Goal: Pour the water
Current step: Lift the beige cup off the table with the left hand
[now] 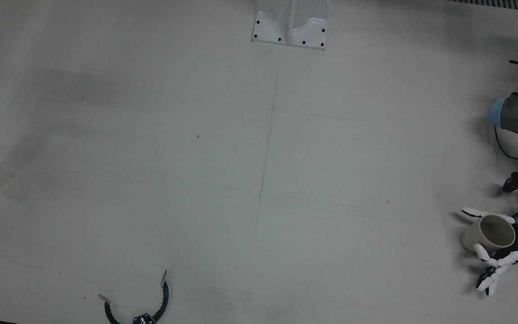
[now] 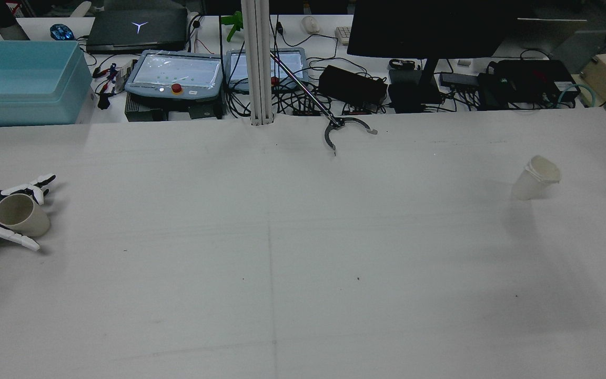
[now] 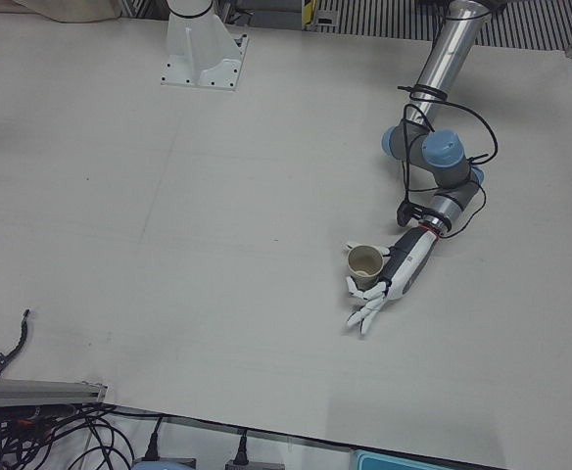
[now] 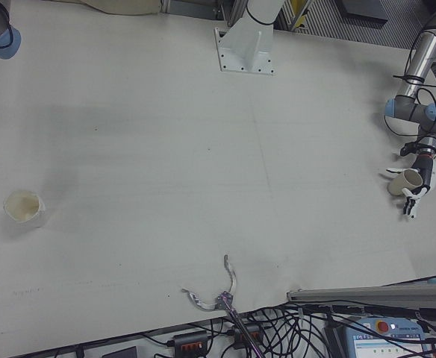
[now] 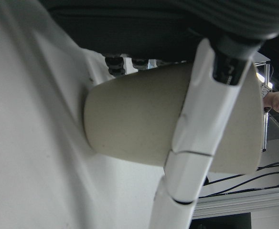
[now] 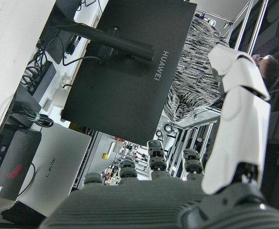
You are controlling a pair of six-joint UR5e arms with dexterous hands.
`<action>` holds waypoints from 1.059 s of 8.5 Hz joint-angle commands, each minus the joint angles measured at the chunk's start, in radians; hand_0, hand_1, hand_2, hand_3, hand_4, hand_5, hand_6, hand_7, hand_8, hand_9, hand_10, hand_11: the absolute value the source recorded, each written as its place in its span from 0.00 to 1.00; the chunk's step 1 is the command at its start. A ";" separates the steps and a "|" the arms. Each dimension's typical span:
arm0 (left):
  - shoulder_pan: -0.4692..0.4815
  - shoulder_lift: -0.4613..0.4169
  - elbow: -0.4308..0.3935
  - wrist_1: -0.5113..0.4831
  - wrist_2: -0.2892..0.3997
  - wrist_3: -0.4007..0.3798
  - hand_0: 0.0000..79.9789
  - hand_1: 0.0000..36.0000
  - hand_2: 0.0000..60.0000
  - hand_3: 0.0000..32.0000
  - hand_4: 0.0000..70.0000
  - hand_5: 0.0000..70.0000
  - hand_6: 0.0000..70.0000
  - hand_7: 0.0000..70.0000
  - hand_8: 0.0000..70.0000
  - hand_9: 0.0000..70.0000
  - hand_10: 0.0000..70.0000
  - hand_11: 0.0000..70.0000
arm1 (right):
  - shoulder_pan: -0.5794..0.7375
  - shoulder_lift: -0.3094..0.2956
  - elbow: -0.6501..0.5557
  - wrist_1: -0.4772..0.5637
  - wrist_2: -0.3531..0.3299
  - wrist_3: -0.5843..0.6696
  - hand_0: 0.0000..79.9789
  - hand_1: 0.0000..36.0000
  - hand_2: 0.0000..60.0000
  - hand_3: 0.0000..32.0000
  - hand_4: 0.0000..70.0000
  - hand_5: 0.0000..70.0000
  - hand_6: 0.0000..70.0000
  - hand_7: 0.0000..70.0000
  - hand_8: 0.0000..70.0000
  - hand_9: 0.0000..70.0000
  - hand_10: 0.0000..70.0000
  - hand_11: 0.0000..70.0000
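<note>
White table [image 1: 259, 180], front view: left hand [image 1: 502, 252] grasps a cup [image 1: 488, 232] at the right edge, mouth tipped up.

Rear view: second cup [image 2: 537, 177] near the right edge, upright.

Right hand [image 6: 235, 114] view: holds nothing.

Risk: loose hold, cup could slip.

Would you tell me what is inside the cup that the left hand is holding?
The cup in the left hand shows only bare beige inner wall from above; no water is visible. Its very bottom is shadowed, so a little liquid cannot be ruled out.
</note>
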 commanded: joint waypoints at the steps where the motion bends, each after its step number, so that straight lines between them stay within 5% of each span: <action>1: 0.002 0.004 -0.028 0.044 -0.011 -0.086 1.00 1.00 0.08 0.00 0.55 1.00 0.18 0.16 0.04 0.01 0.07 0.15 | 0.031 -0.002 0.008 0.005 0.000 0.007 0.67 0.71 0.40 0.00 0.00 0.10 0.18 0.18 0.05 0.08 0.00 0.00; 3: 0.002 0.003 -0.124 0.165 -0.008 -0.164 1.00 1.00 0.58 0.00 0.54 1.00 0.19 0.17 0.04 0.01 0.07 0.17 | 0.013 -0.056 -0.013 0.068 -0.002 0.019 0.67 0.72 0.40 0.00 0.00 0.10 0.18 0.18 0.05 0.08 0.00 0.00; 4: 0.003 -0.006 -0.166 0.215 -0.008 -0.191 1.00 1.00 0.93 0.00 0.53 1.00 0.19 0.17 0.04 0.01 0.07 0.16 | -0.005 -0.060 -0.100 0.130 -0.002 0.019 0.67 0.74 0.41 0.00 0.00 0.11 0.17 0.14 0.06 0.08 0.00 0.00; 7: 0.005 -0.009 -0.279 0.334 -0.008 -0.195 1.00 1.00 1.00 0.00 0.53 1.00 0.20 0.18 0.04 0.02 0.06 0.16 | -0.082 0.081 -0.559 0.489 -0.002 0.030 0.70 0.80 0.47 0.00 0.02 0.13 0.21 0.20 0.09 0.13 0.00 0.00; 9: 0.005 -0.009 -0.281 0.339 -0.008 -0.194 1.00 1.00 1.00 0.00 0.52 1.00 0.19 0.18 0.04 0.02 0.06 0.15 | -0.171 0.090 -0.665 0.582 0.000 0.024 0.75 0.89 0.50 0.00 0.07 0.14 0.22 0.20 0.08 0.11 0.00 0.00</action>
